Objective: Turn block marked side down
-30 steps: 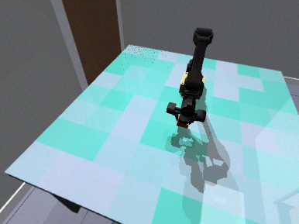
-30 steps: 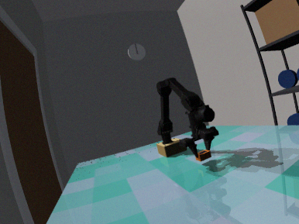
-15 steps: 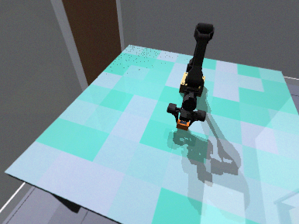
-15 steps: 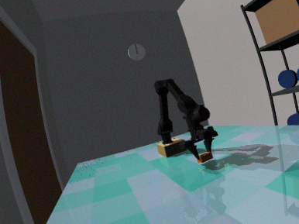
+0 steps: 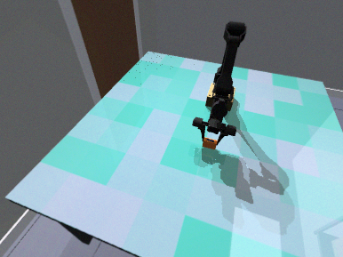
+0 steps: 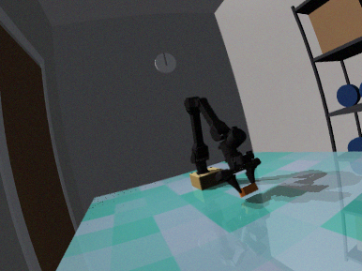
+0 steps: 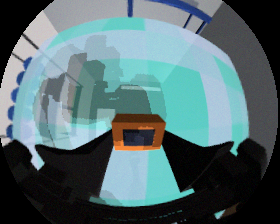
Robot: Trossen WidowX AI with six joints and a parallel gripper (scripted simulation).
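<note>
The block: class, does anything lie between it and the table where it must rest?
Nothing visible does. The gripper is shut on the orange block, held tilted just above the table; only its shadow lies on the checkered surface beneath.

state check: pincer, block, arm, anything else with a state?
pincer: shut on the block.
block: orange, held between the fingers, tilted and seemingly just off the table; its dark marked face points at the wrist camera.
arm: bent forward and down from its tan base.
rack: holds a brown box on top and blue balls below.
</note>
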